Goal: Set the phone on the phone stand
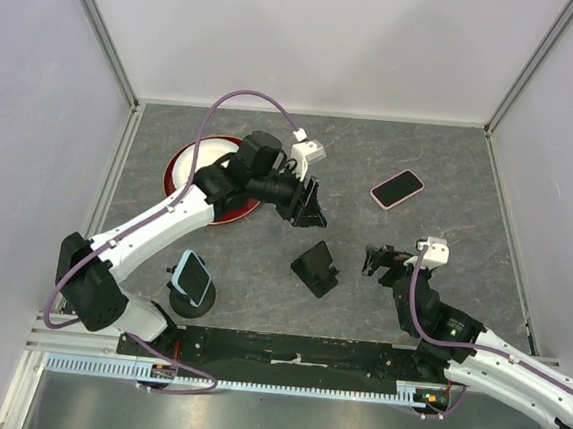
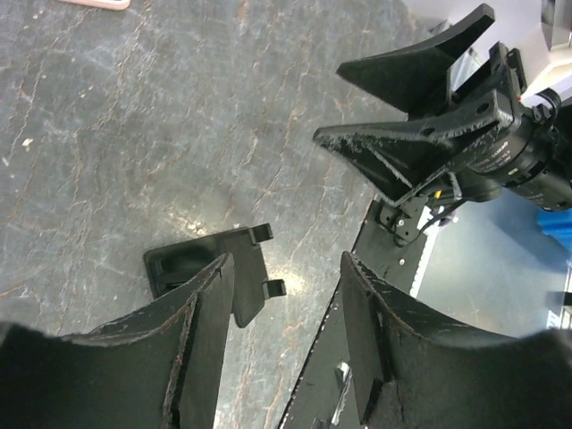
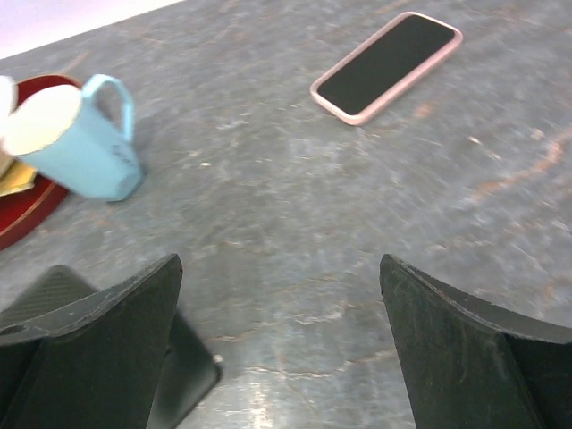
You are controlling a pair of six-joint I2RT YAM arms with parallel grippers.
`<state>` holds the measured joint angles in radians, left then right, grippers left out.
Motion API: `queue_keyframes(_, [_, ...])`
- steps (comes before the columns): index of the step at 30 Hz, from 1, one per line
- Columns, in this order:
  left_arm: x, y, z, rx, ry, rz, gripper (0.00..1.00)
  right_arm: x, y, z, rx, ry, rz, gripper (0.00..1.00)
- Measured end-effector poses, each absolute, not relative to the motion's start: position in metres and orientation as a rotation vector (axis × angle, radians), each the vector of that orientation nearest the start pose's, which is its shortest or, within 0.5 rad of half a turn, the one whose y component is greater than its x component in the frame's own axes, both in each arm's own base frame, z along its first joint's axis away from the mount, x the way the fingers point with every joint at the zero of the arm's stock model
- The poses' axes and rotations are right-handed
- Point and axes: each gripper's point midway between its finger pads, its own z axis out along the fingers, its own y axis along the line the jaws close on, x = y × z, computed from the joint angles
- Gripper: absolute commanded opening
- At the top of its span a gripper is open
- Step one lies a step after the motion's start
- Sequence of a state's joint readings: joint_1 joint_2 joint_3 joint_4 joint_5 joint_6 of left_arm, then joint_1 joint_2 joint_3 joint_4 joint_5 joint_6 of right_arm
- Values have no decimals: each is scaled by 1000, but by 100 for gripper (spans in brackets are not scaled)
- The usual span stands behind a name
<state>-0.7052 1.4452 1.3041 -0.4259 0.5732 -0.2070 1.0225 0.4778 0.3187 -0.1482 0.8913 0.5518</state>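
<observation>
In the top view the left arm [image 1: 166,214] covers most of the red plate [image 1: 177,170], and the right arm [image 1: 524,371] runs out at the lower right corner. The right wrist view cuts the plate off at its left edge, along with something white and yellow too little shown to name; the blue mug [image 3: 80,143] is blurred, and the phone stand [image 3: 192,375] sits largely behind one finger [image 3: 98,349] of the right gripper [image 3: 279,264]. In the left wrist view only a corner of the pink phone [image 2: 94,3] shows at the top edge, and a finger [image 2: 192,331] of the left gripper [image 2: 286,259] hides part of the stand
</observation>
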Motion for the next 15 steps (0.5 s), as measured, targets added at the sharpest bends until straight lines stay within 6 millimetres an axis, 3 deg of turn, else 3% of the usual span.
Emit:
queue_keyframes(4, [241, -333, 236, 915, 2117, -1083, 56, 218, 97, 142, 290, 1755, 213, 98])
queue_keyframes(7, [240, -333, 222, 943, 2170, -1057, 57, 219, 84, 138, 351, 1741, 165, 98])
queue_keyframes(15, [224, -344, 194, 1067, 2264, -1013, 51, 221, 73, 139, 421, 1715, 142, 98])
